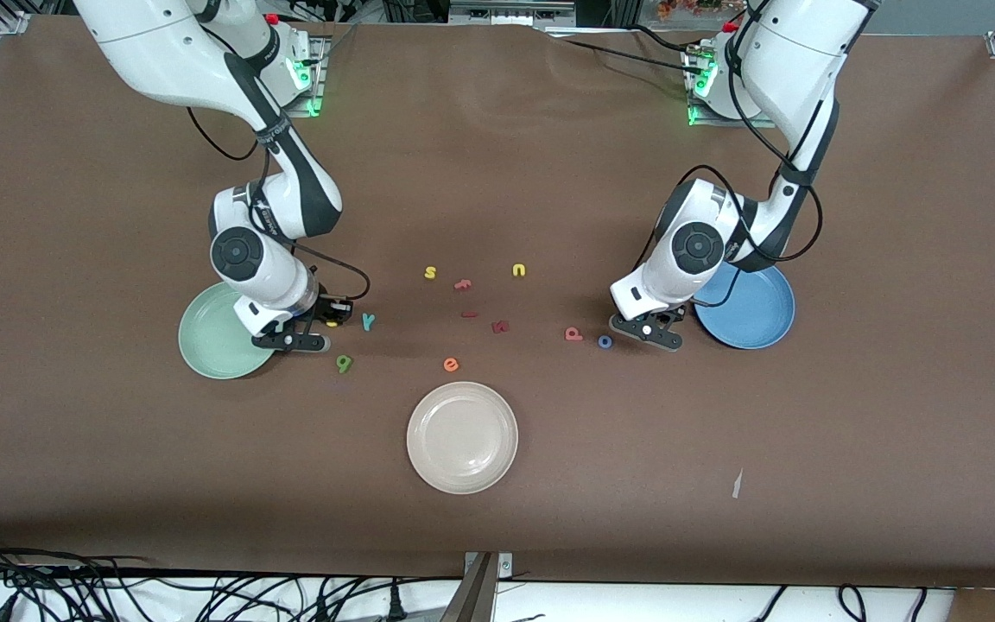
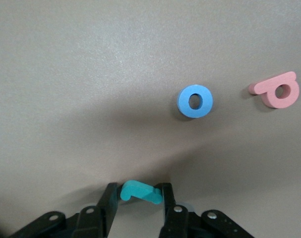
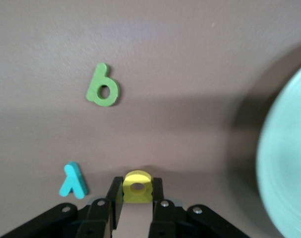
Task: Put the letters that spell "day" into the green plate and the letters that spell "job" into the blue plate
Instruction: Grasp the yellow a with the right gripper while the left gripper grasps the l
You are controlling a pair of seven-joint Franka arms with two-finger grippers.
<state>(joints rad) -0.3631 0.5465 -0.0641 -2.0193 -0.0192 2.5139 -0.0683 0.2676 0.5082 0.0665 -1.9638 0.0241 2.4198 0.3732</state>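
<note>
My right gripper point(image 3: 137, 186) is shut on the yellow "d" point(image 3: 138, 187) low at the table, beside the green plate point(image 1: 208, 339). The teal "y" point(image 3: 73, 180) and the green "b" point(image 3: 103, 87) lie loose close by. In the front view the "y" point(image 1: 368, 321) is next to the right gripper point(image 1: 329, 324), and the "b" point(image 1: 343, 364) is nearer the camera. My left gripper point(image 2: 139, 191) is closing on the teal "j" point(image 2: 140, 191), next to the blue plate point(image 1: 752, 309). The blue "o" point(image 2: 195, 100) and the salmon letter lie just off its fingertips.
A cream plate point(image 1: 461, 436) sits nearest the camera at mid-table. Scattered in the middle are a yellow "s" point(image 1: 430, 273), orange "f" point(image 1: 463, 283), yellow "u" point(image 1: 519, 270), a dark red bar point(image 1: 469, 314), dark red "k" point(image 1: 500, 326) and orange "e" point(image 1: 451, 364).
</note>
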